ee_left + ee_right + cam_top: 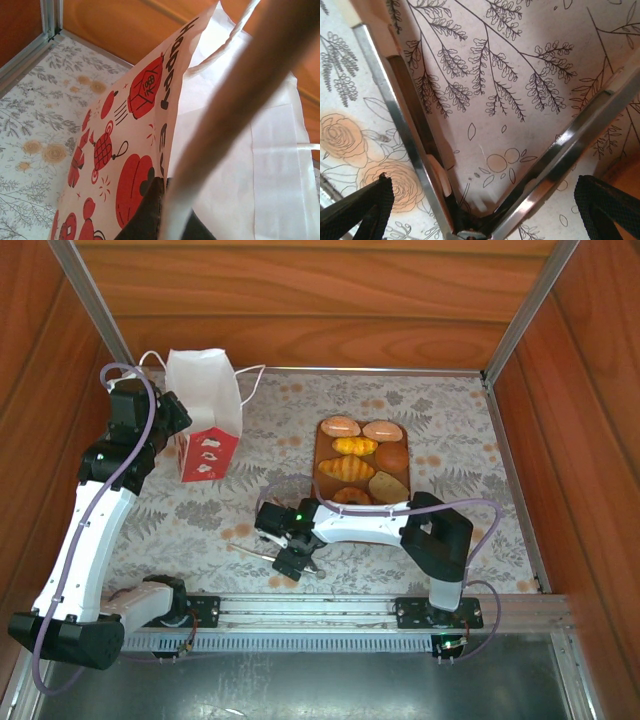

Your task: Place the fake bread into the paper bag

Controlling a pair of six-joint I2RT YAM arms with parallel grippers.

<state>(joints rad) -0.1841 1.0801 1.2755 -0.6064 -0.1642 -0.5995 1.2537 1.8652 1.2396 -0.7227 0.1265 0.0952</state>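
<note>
Loading has not begun, by the look of it: all the fake bread (352,468) lies on the brown board (319,445) at mid-counter, well right of the paper bag (205,415), which stands upright at the far left. The left fingers (142,220) are closed on the bag's wall near its mouth, apparently holding it steady and open. The right fingers (365,207) stand wide, low over the counter (450,410) near the front rail, straddling a pair of metal tongs (562,147); no contact with them is visible.

The next move probably calls for closing on the tongs squarely, or else lifting clear and reaching a little forward to the nearest pastry. The bag's mouth is narrow, with cord handles hanging beside it, so any drop needs a centred approach from above. Open counter lies between bag and board; the wooden walls (300,300) close in the left, far and right sides.
</note>
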